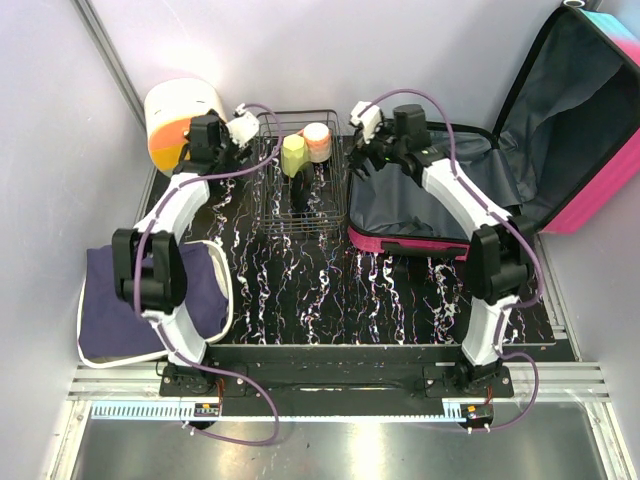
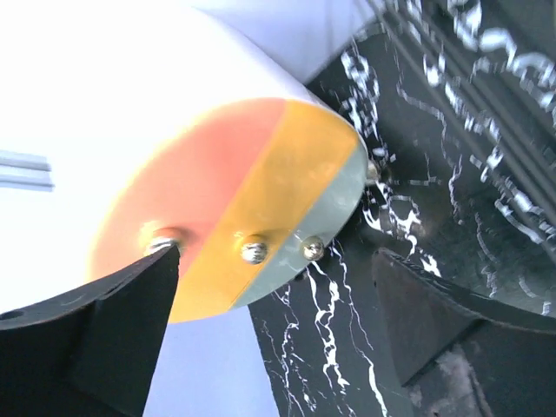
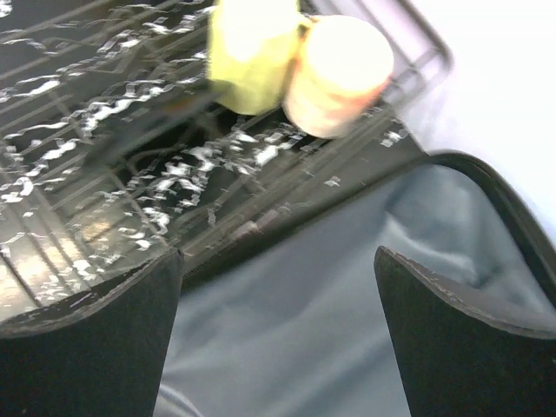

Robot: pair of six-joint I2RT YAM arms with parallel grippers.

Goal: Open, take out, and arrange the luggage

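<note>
The luggage (image 1: 395,205) lies open at the far right of the marbled table (image 1: 380,290), its lid (image 1: 580,110) tipped back to the right, grey lining showing. The right gripper (image 3: 278,256) hangs over the lining's left edge, jaws wide, holding nothing. The left gripper (image 2: 274,261), jaws spread, sits at the face of the white-and-orange round drawer box (image 1: 178,120) at far left, clasping nothing
</note>
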